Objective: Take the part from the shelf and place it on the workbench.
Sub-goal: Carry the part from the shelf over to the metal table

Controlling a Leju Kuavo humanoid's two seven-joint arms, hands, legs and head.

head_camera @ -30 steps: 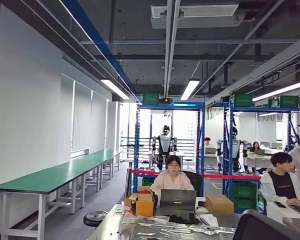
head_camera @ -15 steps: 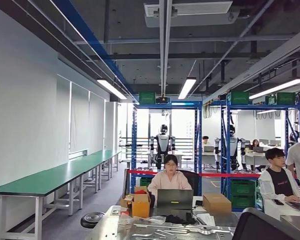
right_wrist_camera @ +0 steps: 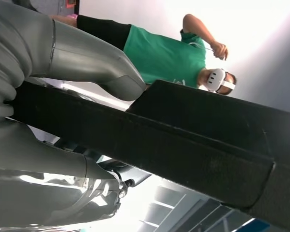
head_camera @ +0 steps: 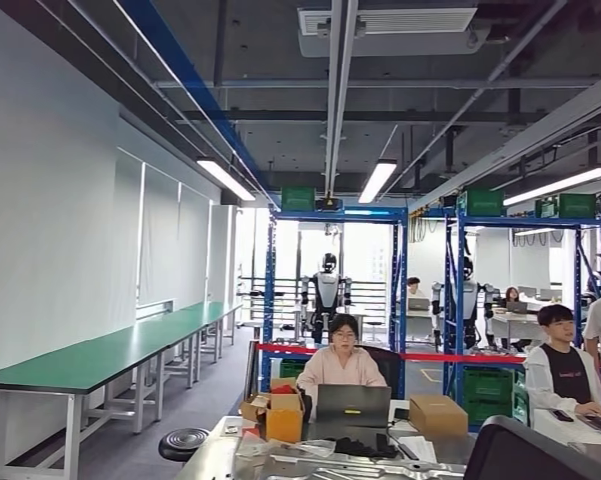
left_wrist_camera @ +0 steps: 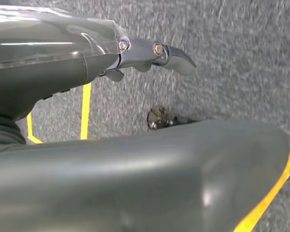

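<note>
right hand (right_wrist_camera: pixel 63 121): fingers clamped across a long black part (right_wrist_camera: pixel 194 150), its length running crosswise to them.
left hand (left_wrist_camera: pixel 99 53): holds nothing, fingers loosely curled over grey floor (left_wrist_camera: pixel 227 58).
workbench (head_camera: pixel 101 355): far, to the left.

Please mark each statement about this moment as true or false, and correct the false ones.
1. The right hand grips a long black part. True.
2. A person in a green shirt wears a white headset. True.
3. The long workbench on the left has a red top. False: its top is green.
4. The left hand holds a metal part. False: its fingers hang over grey carpet with nothing between them.
5. The person in pink sits behind an open laptop. True.
6. The storage racks are yellow. False: their frames are blue.
</note>
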